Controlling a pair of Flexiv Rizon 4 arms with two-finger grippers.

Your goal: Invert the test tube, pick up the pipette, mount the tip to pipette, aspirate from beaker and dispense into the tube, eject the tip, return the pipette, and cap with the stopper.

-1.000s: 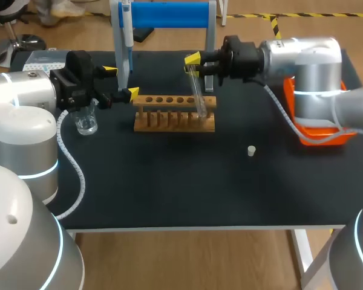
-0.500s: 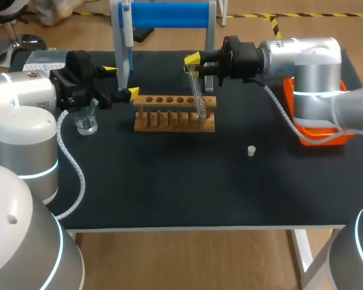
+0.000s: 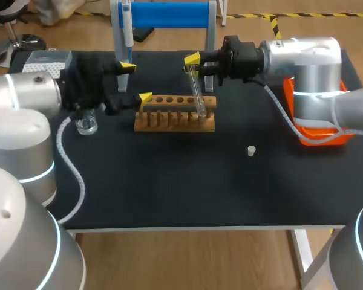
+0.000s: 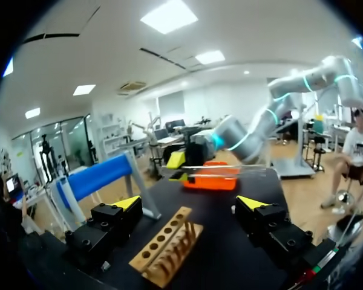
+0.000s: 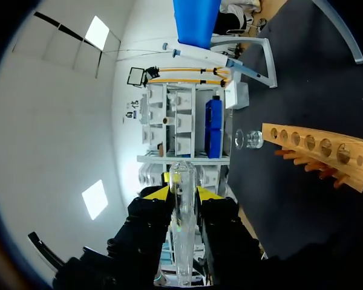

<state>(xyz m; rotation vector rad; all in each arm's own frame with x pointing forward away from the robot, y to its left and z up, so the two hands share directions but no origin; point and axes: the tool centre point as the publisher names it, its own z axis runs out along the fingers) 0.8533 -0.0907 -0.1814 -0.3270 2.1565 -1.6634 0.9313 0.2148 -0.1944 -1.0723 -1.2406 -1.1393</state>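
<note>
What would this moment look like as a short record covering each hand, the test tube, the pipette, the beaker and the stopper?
right hand: shut on the clear glass test tube
tube: level, held in the air well above the wooden rack
left hand: open, empty, by the rack's left end
slim pale pipette: hanging on the blue-barred stand
small clear glass beaker: standing under the left arm
small white stopper: lying alone on the black table

left arm [image 3: 30, 96]: horizontal, jaws apart, empty | right arm [image 3: 299, 54]: horizontal, jaws clamped on test tube [image 3: 197, 93]
</note>
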